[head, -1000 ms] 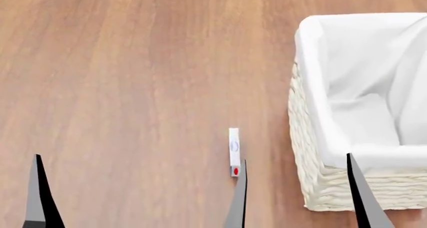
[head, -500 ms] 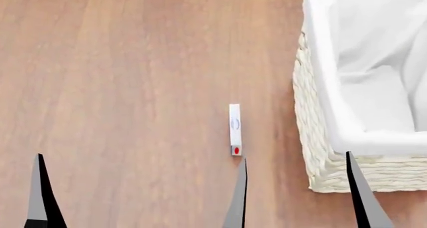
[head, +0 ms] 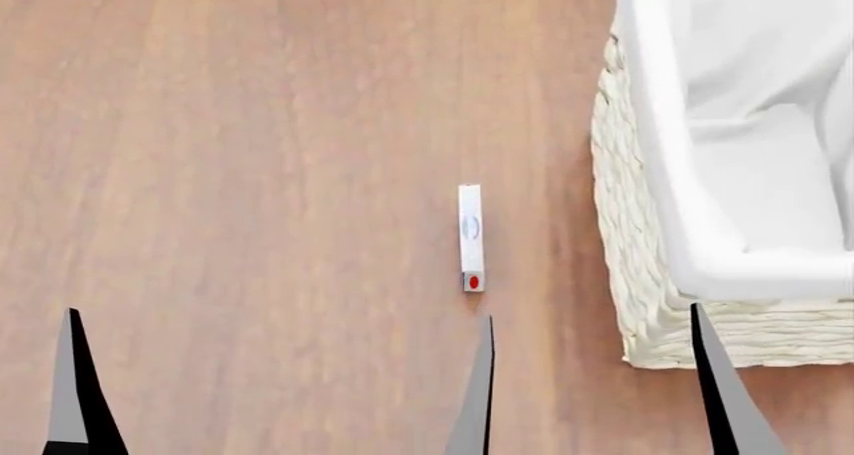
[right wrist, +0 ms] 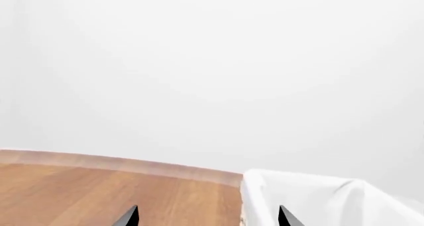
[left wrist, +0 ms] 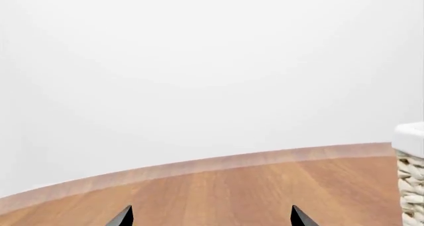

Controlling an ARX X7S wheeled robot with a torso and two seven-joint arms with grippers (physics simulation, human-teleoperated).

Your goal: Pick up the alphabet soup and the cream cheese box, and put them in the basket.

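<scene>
The cream cheese box (head: 470,237) lies on the wooden table (head: 267,175) just right of the middle of the head view. It shows as a narrow white strip running up and down the frame, with a faint blue oval near its middle and a red dot at its lower end. It touches nothing but the table.

To its right, near but apart from it, stands the basket (head: 634,245), filling the upper right of the frame and cut off by the top and right edges. Its woven cream wall faces the box, and the white liner (head: 747,95) folds over the rim and fills the inside. No soup can shows in any view.

Along the bottom edge of the head view, the right gripper (head: 594,395) shows two dark pointed fingertips standing well apart, with nothing between them. One tip rises just below the red-dot end of the box without touching it; the other overlaps the basket's lower corner in the picture. Of the left gripper only one fingertip (head: 74,385) shows at lower left here.

In the left wrist view, the left gripper (left wrist: 212,218) has both tips apart and empty over bare wood, with a bit of the basket at the right edge. In the right wrist view, the two tips also stand apart, with the liner at lower right.
</scene>
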